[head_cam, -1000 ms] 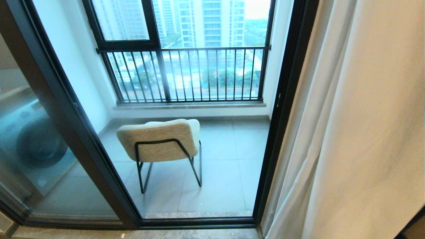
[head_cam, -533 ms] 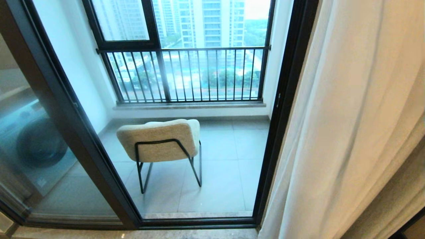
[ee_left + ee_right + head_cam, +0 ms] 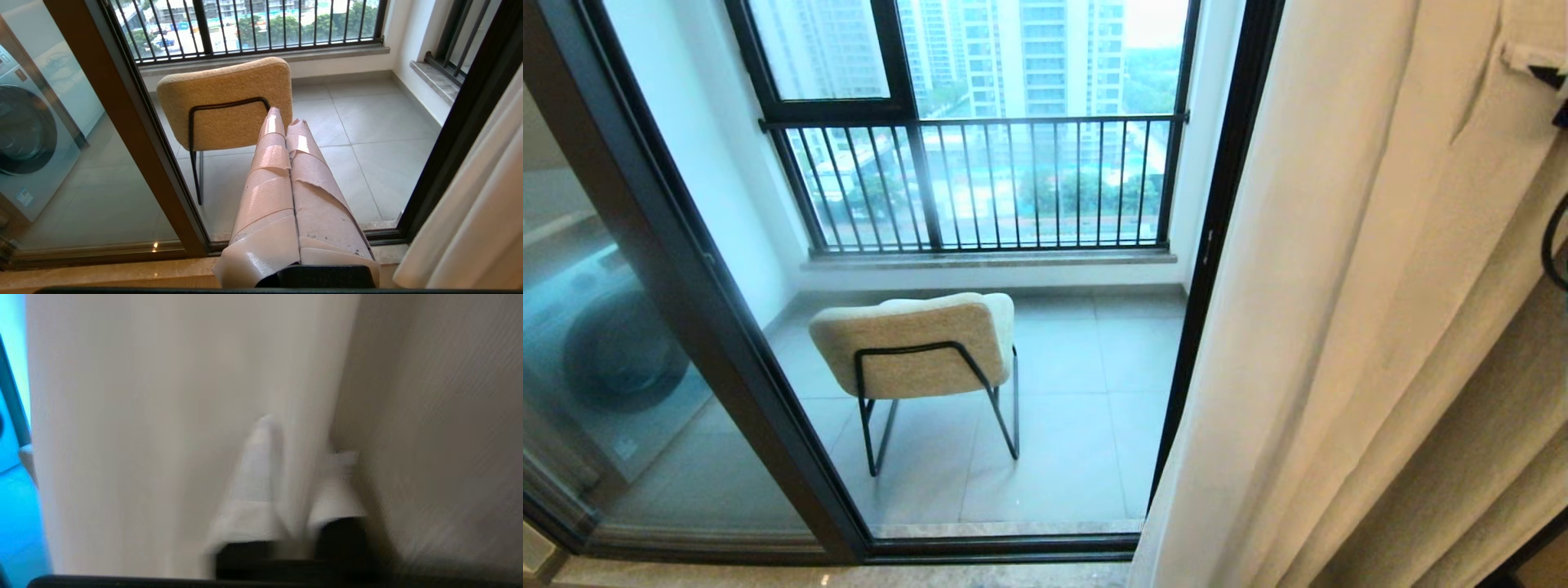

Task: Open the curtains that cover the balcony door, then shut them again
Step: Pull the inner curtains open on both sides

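Right pincer (image 3: 302, 457) raised, fingers astride curtains (image 3: 1356, 327) fold

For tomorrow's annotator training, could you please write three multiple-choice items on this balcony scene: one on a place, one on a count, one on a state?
1. Where are the curtains?
A. Robot's right of the door
B. Robot's left
C. Across the whole door

2. How many chairs stand on the balcony?
A. None
B. One
C. Three

3. How is the left gripper?
A. Shut, holding nothing
B. Wide open
C. Shut on the chair

Answers: 1 A, the fabric hangs at the right and the glass is uncovered; 2 B, a single padded chair shows; 3 A, its taped fingers meet with nothing between.
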